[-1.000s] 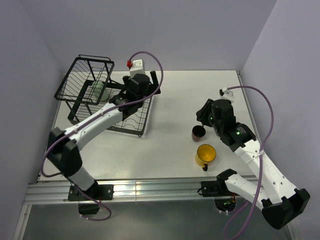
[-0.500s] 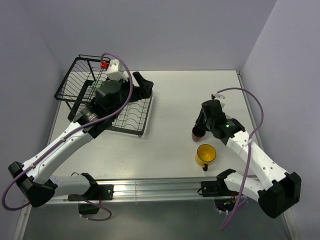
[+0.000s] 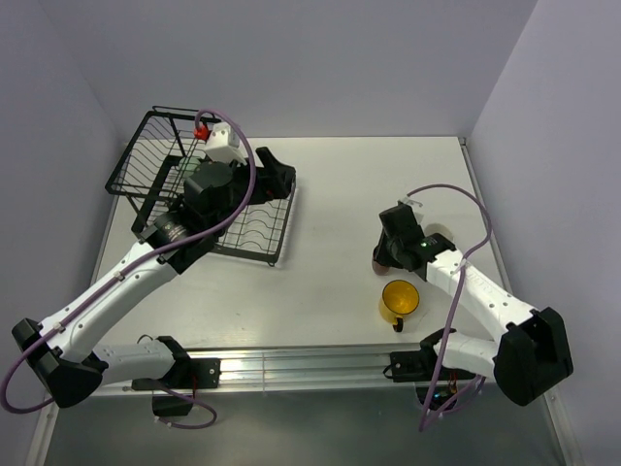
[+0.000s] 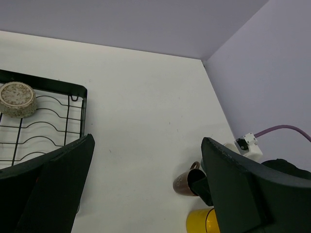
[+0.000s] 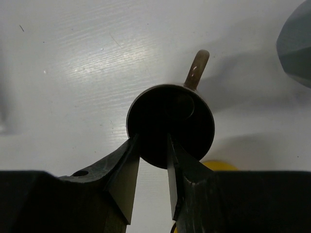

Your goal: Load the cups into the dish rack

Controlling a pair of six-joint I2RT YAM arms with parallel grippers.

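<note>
Part open at brown mug [image 5: 170, 121] rim, right gripper [image 5: 151, 145], wrist view only; left gripper [image 4: 148, 143] wide.

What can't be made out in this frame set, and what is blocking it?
Top view: the left arm lies over part of the dish rack basket.
Top view: the brown mug sits mostly under the right end effector.
Right wrist view: the yellow mug shows only as a sliver behind the brown mug.
Left wrist view: the bottom edge cuts the yellow mug off.

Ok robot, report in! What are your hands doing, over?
Left gripper open, empty, above dish rack edge. Right gripper part open at rim of small dark brown mug. Close beside it, yellow mug.
</note>
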